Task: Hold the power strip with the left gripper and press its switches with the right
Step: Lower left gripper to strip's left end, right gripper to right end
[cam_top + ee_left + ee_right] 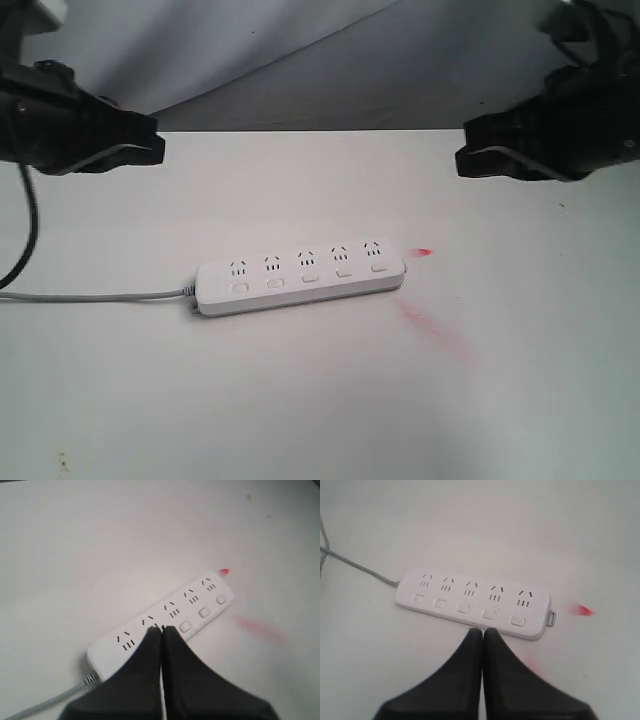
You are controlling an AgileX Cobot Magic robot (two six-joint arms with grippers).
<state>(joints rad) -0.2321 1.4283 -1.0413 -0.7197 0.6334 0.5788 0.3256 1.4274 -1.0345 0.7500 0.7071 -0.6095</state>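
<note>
The white power strip [300,276] lies flat in the middle of the white table, its thin grey cord [90,296] running off to the left. Its row of five switches [309,276] runs along the near edge, one under each socket group. The strip also shows in the left wrist view [200,602] and the right wrist view [472,602]. My left gripper [161,629] is shut and empty, raised at the far left [150,140]. My right gripper [482,631] is shut and empty, raised at the far right [470,150]. Neither touches the strip.
Red marks [422,252] stain the table just right of the strip and nearer the front [435,330]. A black cable [28,225] hangs from the left arm. A grey backdrop [330,60] rises behind the table.
</note>
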